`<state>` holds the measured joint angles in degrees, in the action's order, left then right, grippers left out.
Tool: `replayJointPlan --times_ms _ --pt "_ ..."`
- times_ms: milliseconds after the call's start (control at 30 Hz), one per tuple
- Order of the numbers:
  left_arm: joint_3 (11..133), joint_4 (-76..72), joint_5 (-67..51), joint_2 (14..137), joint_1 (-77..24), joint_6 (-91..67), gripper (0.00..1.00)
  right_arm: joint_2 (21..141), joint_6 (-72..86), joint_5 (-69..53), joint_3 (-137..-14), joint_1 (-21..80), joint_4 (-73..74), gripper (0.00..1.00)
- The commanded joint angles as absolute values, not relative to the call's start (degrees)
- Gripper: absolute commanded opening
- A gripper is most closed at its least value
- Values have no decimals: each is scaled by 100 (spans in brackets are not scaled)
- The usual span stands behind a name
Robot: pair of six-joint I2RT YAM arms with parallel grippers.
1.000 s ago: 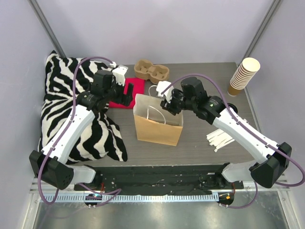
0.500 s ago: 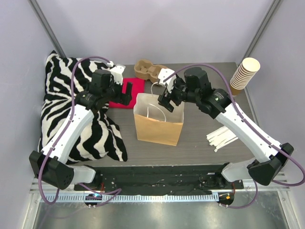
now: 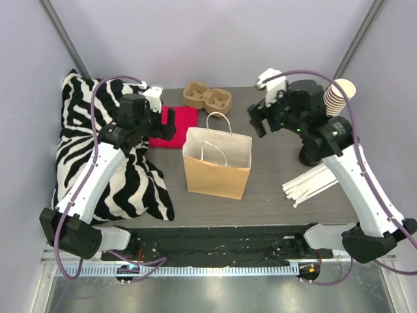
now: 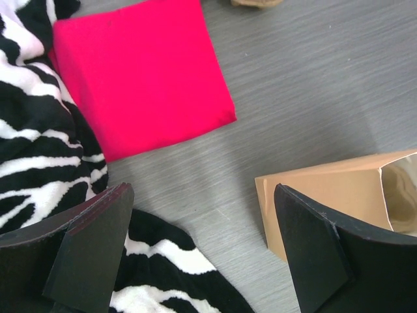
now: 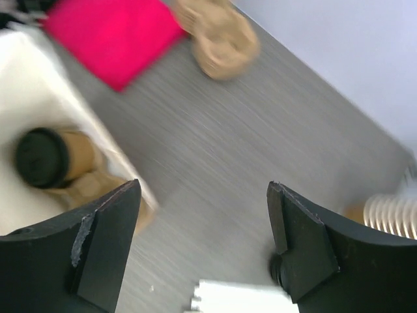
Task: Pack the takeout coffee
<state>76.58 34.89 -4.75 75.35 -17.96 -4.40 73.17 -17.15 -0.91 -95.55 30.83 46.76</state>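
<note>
Count: two coffees (image 5: 41, 158), one bag (image 3: 217, 175), two carriers (image 3: 207, 96), one red cloth (image 4: 140, 72), one cup stack (image 3: 333, 98).

One coffee: upright inside the bag, just beyond one finger of the right gripper (image 5: 205, 195).

Right gripper: spread wide, empty; bare table (image 5: 215, 143) between the fingers.

Left gripper (image 4: 202, 202): spread wide, empty; bag corner beside one finger, red cloth ahead.

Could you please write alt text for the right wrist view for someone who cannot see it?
A lidded takeout coffee sits inside the open paper bag at the left; the right gripper hangs open and empty over the grey table. Farther off lie a red cloth and a pulp cup carrier.
</note>
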Motion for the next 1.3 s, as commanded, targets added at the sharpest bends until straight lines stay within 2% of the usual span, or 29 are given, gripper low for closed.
replayJointPlan --times_ms 0,200,333,467,600,800,833,933,1067,1267 --pt "7507 3042 -554 7085 -1731 -580 94 6778 -1037 642 -9485 2260 5693 84" --pt "7120 2918 -879 6829 -1731 -703 94 5820 -2941 756 -7958 1793 6599 73" --pt "7022 3058 -1247 6794 -1723 -616 94 5345 -4199 484 -6989 1775 7381 62" --pt "6987 3164 -1485 6838 -1723 -606 94 5230 -5349 641 -5961 1775 7812 48" --pt "6917 3182 -1652 6855 -1731 -703 95 5264 -6107 747 -5092 1653 7875 43" --pt "7049 3269 -1617 6926 -1723 -598 95 5861 -7440 668 -4703 740 7463 39" --pt "7066 3287 -1600 6934 -1723 -537 95 5941 -7610 624 -4702 329 7349 39" --pt "7066 3278 -1582 6952 -1723 -510 96 6248 -8488 177 -4694 -350 6674 34" --pt "7093 3305 -1582 7022 -1714 -466 96 6486 -9894 -719 -4720 -1517 6293 32" --pt "7128 3322 -1573 7093 -1661 -439 96 6812 -11563 -1370 -4694 -2416 6197 29"
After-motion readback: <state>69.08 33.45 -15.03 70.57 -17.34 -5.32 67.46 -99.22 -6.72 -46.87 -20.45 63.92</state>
